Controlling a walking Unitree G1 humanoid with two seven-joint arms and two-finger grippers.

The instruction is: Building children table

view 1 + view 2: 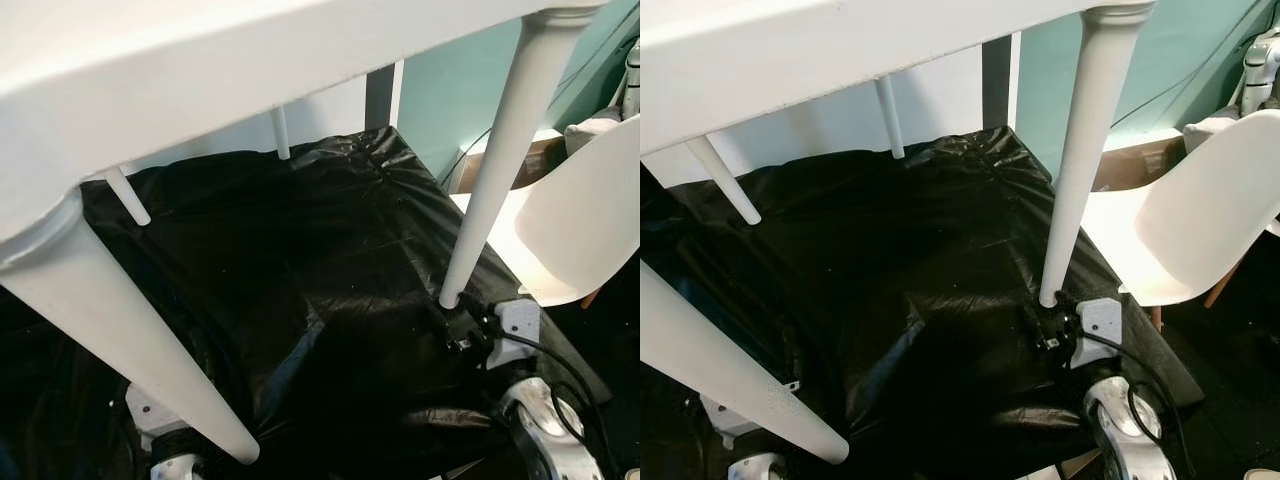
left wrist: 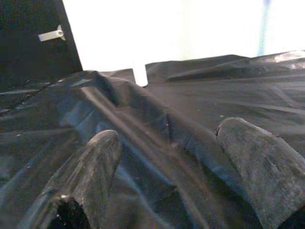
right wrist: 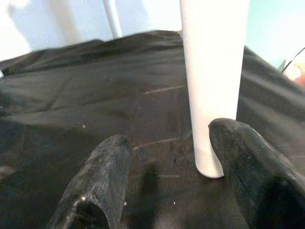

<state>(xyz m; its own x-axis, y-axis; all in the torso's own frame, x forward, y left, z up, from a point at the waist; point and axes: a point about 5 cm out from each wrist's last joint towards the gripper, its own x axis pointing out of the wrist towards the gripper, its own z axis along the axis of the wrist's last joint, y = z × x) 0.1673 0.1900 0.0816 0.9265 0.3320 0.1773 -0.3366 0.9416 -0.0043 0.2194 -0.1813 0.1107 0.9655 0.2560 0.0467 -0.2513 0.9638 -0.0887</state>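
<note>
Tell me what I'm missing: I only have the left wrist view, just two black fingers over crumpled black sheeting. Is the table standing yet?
Observer: Yes. The white table stands upright on the black sheet, with four legs showing under it in the head views.
Operator: Where's the other arm?
Observer: The right pincer sits open at the foot of the near right leg; one finger is right beside it.
Operator: Gripping that leg?
Observer: No, the leg stands beside the finger rather than between the two.
Operator: Anything else nearby?
Observer: A white chair stands to the robot's right, by the teal wall.
</note>
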